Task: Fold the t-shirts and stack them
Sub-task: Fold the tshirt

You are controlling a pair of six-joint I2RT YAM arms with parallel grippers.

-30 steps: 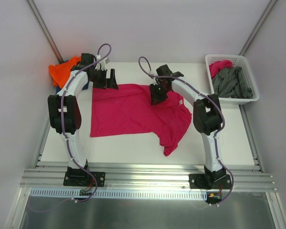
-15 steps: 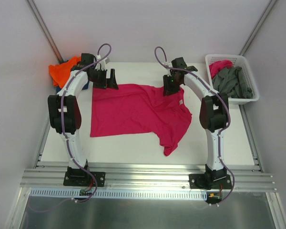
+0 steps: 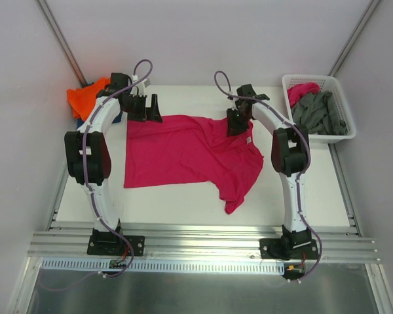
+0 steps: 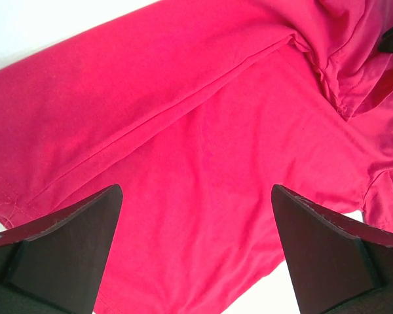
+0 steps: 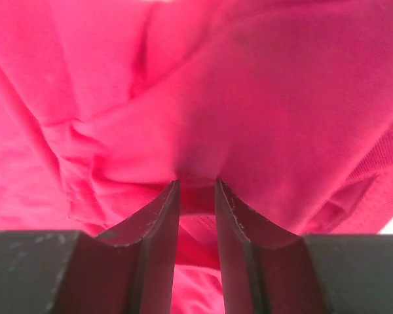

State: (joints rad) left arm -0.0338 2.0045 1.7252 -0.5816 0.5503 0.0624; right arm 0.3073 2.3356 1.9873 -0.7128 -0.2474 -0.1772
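A large magenta t-shirt lies spread on the white table, its right side rumpled and one end trailing toward the near edge. My right gripper is at the shirt's far right part, near the collar, its fingers close together with nothing pinched between the tips. My left gripper hovers over the shirt's far left corner, wide open with nothing in it; only flat magenta cloth shows below it.
An orange t-shirt sits crumpled at the far left corner with a bit of dark blue cloth beside it. A white lattice basket at the far right holds grey shirts and a pink one.
My right gripper has moved a little further right over the shirt, and the cloth's shape has hardly changed. The left arm has stayed still.
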